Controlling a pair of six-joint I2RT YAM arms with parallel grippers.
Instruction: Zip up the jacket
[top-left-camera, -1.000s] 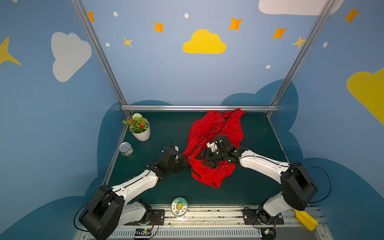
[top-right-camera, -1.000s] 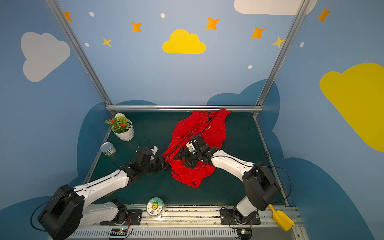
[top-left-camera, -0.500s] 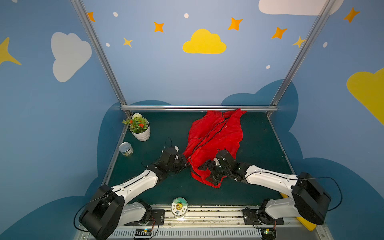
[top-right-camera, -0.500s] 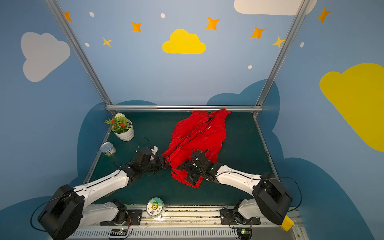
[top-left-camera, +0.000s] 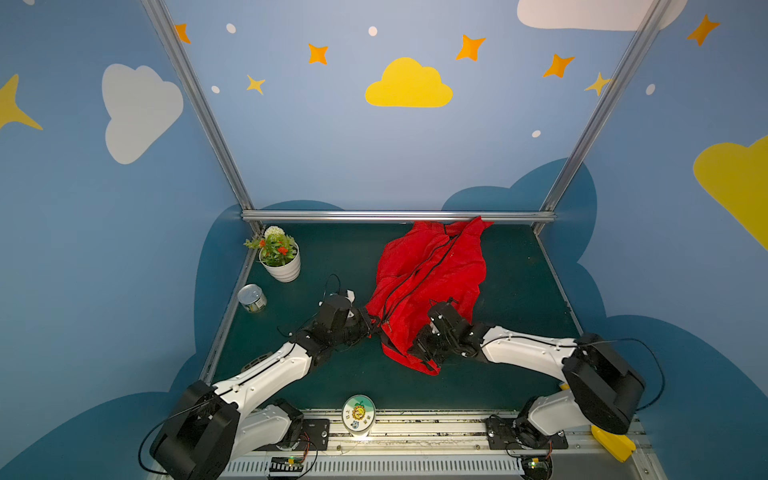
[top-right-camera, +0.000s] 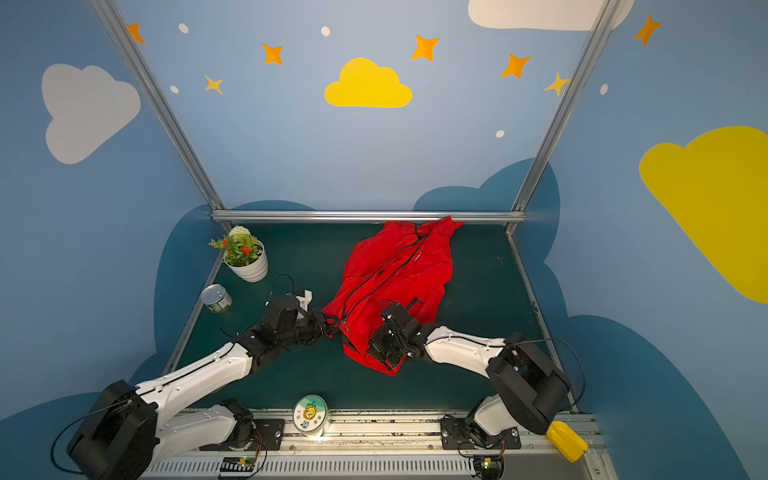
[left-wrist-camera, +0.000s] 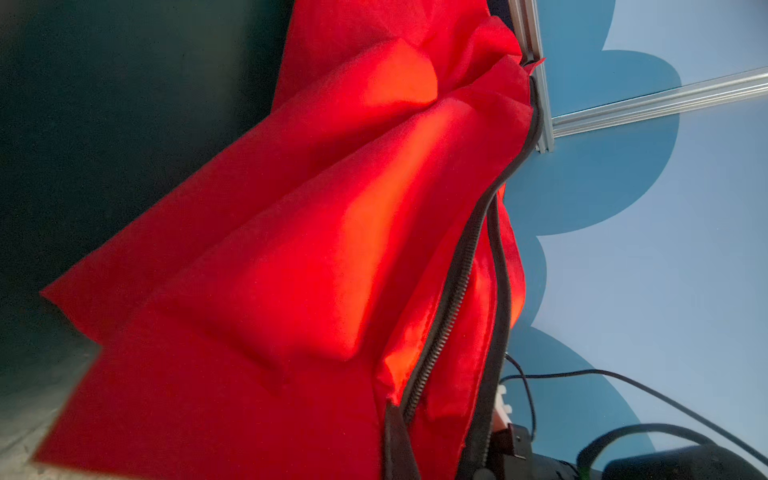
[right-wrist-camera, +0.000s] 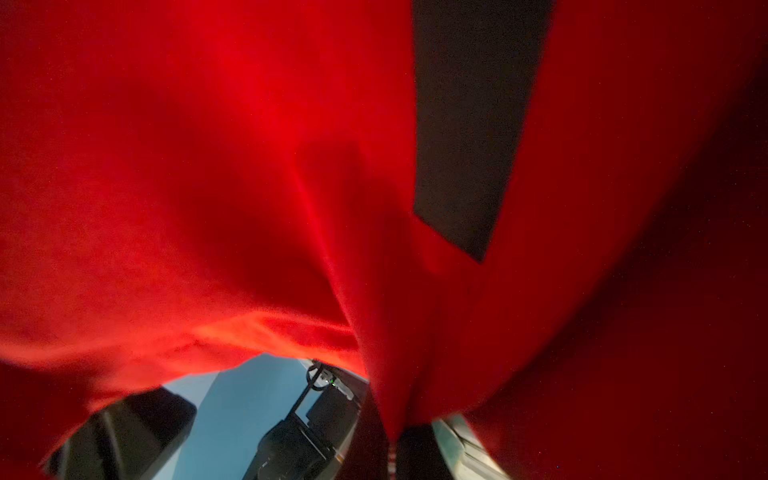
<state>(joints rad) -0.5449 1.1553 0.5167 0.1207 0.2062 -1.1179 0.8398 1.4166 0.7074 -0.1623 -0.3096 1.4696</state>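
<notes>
Lying crumpled, the red jacket (top-left-camera: 440, 266), black zipper (top-left-camera: 417, 272) parted, is pinched at its hem by the left gripper (top-left-camera: 373, 326) and right gripper (top-left-camera: 419, 355)

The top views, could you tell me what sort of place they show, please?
Probably a staged robot test booth: an aluminium frame, cloud-and-star painted walls, and two white arms mounted at the green table front.
</notes>
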